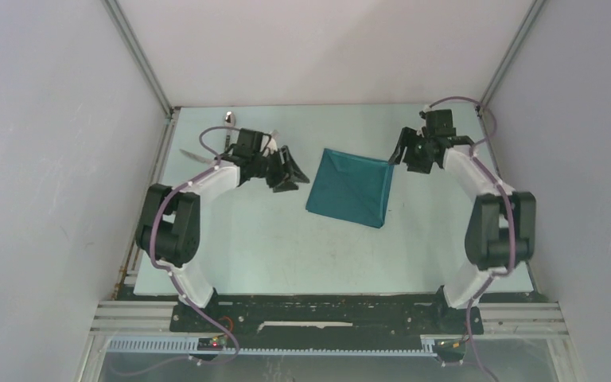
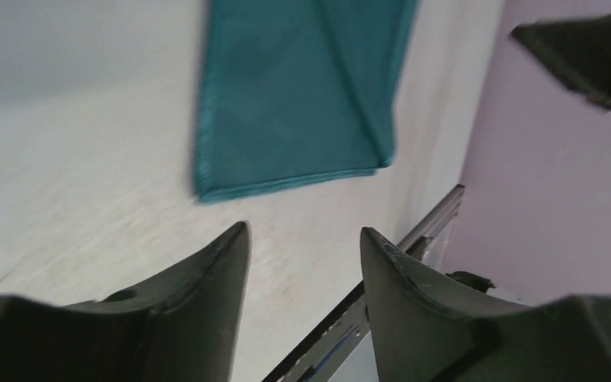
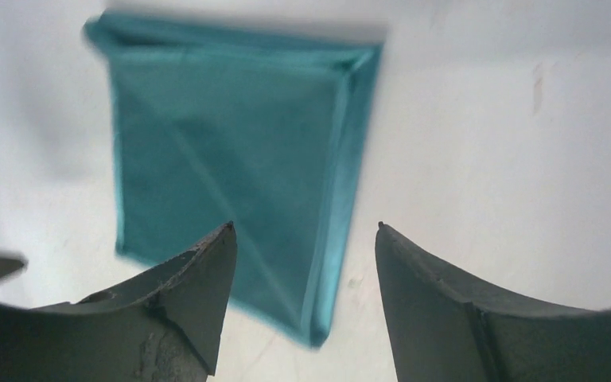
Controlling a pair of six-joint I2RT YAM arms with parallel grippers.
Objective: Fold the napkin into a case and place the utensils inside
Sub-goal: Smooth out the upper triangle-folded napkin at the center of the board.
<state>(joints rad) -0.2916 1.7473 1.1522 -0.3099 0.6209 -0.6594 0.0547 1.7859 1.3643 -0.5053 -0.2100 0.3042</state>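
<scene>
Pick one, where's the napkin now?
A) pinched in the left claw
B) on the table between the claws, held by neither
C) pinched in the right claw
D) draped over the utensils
B: the napkin lies on the table, with the left claw and the right claw on either side of it, both open and clear of the cloth.

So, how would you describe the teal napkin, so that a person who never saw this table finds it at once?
Look at the pale table. Near its middle, between the left gripper and the right gripper, lies the napkin, flat and touched by neither. It is the only coloured thing there: a dark teal cloth with a diagonal crease.
</scene>
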